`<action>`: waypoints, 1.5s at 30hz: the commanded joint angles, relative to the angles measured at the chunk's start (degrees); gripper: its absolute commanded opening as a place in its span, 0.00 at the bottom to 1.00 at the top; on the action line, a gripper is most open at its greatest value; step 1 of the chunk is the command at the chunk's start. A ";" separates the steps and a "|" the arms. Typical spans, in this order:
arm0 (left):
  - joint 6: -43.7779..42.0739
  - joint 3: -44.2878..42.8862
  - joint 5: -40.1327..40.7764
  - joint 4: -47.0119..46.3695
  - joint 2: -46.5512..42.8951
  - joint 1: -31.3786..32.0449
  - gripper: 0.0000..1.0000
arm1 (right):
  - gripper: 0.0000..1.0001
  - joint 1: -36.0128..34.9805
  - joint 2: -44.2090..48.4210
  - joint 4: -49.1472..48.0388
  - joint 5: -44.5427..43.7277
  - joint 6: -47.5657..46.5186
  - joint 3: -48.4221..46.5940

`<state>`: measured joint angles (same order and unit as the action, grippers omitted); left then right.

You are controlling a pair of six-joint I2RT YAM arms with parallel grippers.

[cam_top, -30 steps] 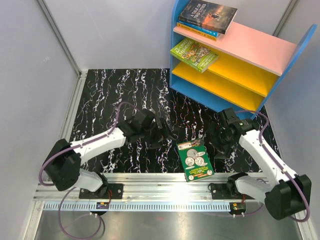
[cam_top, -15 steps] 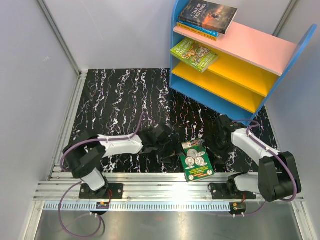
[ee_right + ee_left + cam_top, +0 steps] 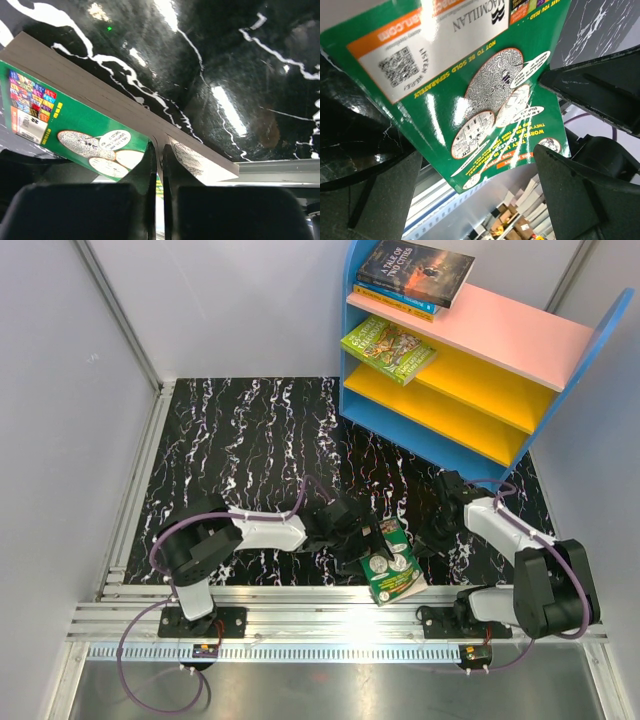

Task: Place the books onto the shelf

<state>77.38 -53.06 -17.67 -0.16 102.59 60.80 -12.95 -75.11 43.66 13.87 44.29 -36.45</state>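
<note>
On green book (image 3: 485, 100), QR code (image 3: 400, 65)

Count: 5 books – dark book (image 3: 415, 270), blue book (image 3: 395, 298), yellow book, lime-green book (image 3: 388, 348), green coin book (image 3: 393, 562). 1 shelf (image 3: 500, 335). 2 arms: left arm (image 3: 250, 532), right arm (image 3: 495, 520).

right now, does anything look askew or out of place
Yes: the green book lies crooked at the near edge of the table, one side raised off it, its corner over the rail. On the shelf, the lime book juts past its yellow board.
</note>
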 commanded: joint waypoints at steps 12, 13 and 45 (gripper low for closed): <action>4.09 3.48 3.52 -15.91 -7.57 1.52 0.98 | 0.00 -1.55 11.64 -5.18 11.44 3.60 -2.39; 5.13 5.66 3.87 -16.96 -8.18 1.43 0.99 | 0.00 -1.55 12.61 -2.64 11.36 3.96 -3.53; 19.57 17.91 13.28 -51.87 -11.44 -3.93 0.24 | 0.00 -1.46 23.43 -2.09 21.55 11.78 4.01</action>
<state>97.06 -26.24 -6.13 -40.05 94.24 58.83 -12.95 -52.71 38.20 25.65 54.39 -34.20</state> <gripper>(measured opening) 0.390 0.030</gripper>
